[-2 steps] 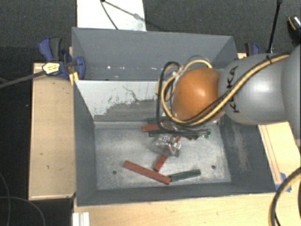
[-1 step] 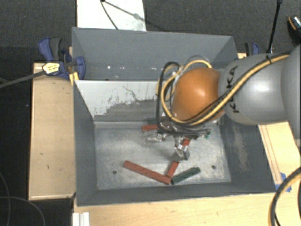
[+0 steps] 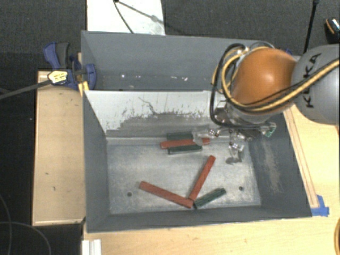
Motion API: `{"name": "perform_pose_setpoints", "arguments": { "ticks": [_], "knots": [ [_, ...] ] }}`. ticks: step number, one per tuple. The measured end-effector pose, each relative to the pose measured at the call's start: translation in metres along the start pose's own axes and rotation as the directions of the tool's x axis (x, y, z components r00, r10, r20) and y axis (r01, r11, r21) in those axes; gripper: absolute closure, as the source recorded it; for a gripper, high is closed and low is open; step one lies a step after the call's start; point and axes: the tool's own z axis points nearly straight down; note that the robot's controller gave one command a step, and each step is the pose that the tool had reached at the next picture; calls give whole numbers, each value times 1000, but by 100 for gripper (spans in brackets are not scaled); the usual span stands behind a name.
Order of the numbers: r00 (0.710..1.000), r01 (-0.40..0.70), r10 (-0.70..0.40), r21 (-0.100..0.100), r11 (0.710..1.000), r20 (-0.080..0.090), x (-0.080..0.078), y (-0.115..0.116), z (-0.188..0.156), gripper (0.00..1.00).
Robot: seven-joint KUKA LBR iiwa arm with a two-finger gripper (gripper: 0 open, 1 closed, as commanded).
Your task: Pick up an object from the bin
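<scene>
My gripper hangs low over the right part of the bin floor, under the arm's orange cover. Just to its left, by the back wall, a small cluster lies together: a dark green stick, a red stick and another dark green stick. A red stick lies at a slant in front of the gripper and to its left. The gripper touches none of these as far as I can see.
Near the front wall a long red stick and a short dark green stick meet the slanted red stick's lower end. The arm comes in over the bin's right rim. The bin's far left holds bare scuffed metal.
</scene>
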Motion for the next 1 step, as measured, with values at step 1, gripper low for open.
{"name": "perform_pose_setpoints", "arguments": {
  "ticks": [1],
  "knots": [
    [937,349,-349,-13,937,1,-11,6,81,0]
  ]
}}
